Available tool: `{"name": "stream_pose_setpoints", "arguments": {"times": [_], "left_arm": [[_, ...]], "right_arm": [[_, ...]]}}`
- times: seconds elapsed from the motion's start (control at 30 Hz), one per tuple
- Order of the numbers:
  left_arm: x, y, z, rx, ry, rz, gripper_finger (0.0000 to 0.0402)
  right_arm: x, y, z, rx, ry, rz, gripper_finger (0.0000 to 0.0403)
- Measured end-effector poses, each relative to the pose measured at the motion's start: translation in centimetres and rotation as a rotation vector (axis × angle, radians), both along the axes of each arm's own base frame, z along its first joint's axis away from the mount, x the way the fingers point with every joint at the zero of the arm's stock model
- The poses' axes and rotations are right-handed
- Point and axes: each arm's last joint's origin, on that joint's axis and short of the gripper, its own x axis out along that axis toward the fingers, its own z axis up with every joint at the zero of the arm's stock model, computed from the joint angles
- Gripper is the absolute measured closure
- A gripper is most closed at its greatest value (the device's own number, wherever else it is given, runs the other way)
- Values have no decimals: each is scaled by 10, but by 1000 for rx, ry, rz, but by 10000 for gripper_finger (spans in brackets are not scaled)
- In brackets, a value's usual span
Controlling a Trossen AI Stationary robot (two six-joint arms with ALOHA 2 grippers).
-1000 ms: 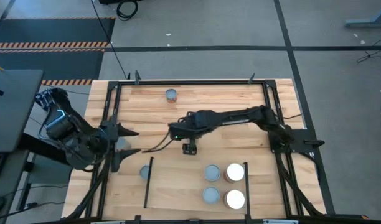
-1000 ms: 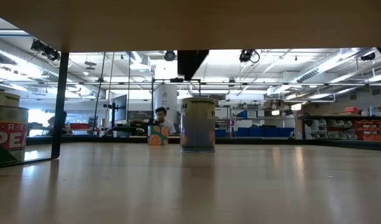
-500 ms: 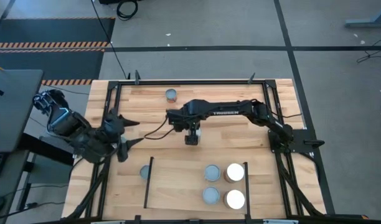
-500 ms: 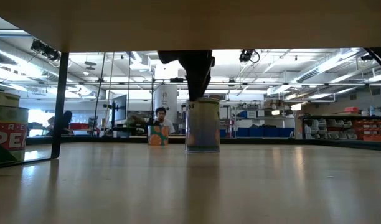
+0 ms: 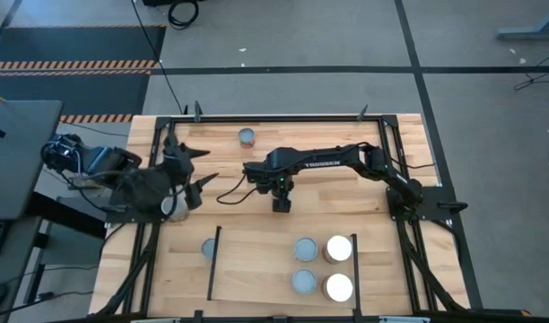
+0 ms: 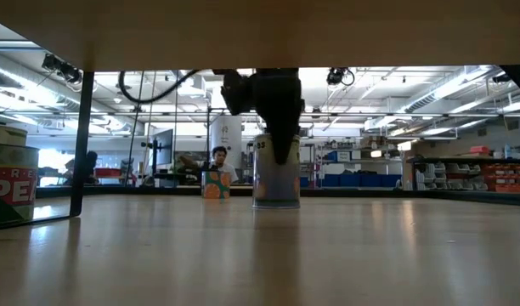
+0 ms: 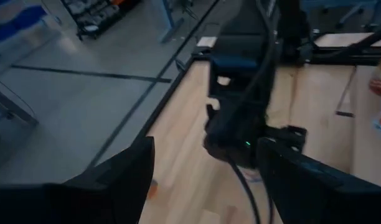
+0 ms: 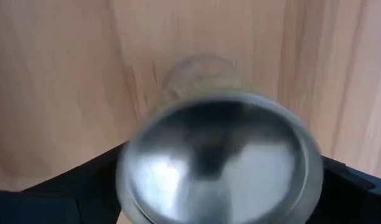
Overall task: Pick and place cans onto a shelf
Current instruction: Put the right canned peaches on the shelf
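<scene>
A metal-topped can (image 8: 218, 155) with a bluish label (image 6: 275, 183) stands upright on the tabletop near its middle. My right gripper (image 5: 282, 205) points straight down over it and hides it in the high view. Its open fingers (image 8: 72, 180) stand on either side of the can's top and reach down past the rim (image 6: 277, 144). My left gripper (image 5: 207, 166) hangs open above the table's left side, with nothing between its fingers. The shelf (image 5: 257, 274) lies at the near edge, and two grey-topped cans (image 5: 305, 248) and two white-topped cans (image 5: 338, 248) stand on it.
One can (image 5: 247, 136) stands by the far edge and another (image 5: 208, 248) just left of the shelf's left black bar (image 5: 212, 262). A white round top (image 5: 173, 205) shows under my left arm. A green-labelled can (image 6: 9, 174) is close at the low view's left. A person sits beyond the table.
My right gripper has come down over the middle can, so its fingers now reach past the can's top. My left arm has swung from the near left toward the far edge and has rolled, its fingers still open.
</scene>
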Motion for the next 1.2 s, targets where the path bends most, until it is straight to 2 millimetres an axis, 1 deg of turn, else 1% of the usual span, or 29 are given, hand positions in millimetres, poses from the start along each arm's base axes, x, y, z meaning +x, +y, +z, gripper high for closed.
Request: {"name": "stream_pose_setpoints", "arguments": {"times": [0.1,0.2,0.3,0.33,0.4,0.47,0.5,0.57,0.6,0.67,0.73,0.83,0.93,1.03,1.13,1.2], "left_arm": [[4,7,1,35,21,0,115],[6,14,1,50,62,-32,115],[5,20,2,58,77,-42,115],[3,21,3,61,76,-41,115],[-3,23,5,55,67,-45,115],[-9,24,8,26,40,-56,115],[-14,24,9,5,25,-73,115],[-23,24,14,-32,-3,-124,115],[-28,25,16,-39,-16,-150,115],[-39,28,20,-43,-37,-186,115],[-50,31,24,-48,-67,-194,115],[-66,37,28,-83,-128,-184,115],[-78,41,30,-147,-175,-164,115],[-84,43,29,-214,-190,-157,115],[-84,42,28,-276,-197,-168,115],[-83,40,28,-326,-198,-186,115]], "right_arm": [[4,4,1,-3,-43,-3,35],[5,5,3,-21,-47,-11,62],[3,5,4,-34,-32,-31,92],[1,5,7,-30,-21,-50,96],[-1,7,18,-6,-11,-104,96],[0,12,42,20,-48,-166,96],[-1,16,57,36,-73,-192,96],[-1,28,89,53,-150,-219,96],[-2,35,100,61,-190,-218,96],[-8,50,120,104,-302,-230,93],[-18,67,138,160,-375,-253,90],[-34,94,162,179,-445,-233,88],[-41,121,174,181,-520,-178,87],[-47,144,176,213,-534,-165,86],[-49,164,170,186,-516,-160,85],[-51,173,164,150,-501,-149,85]]}}
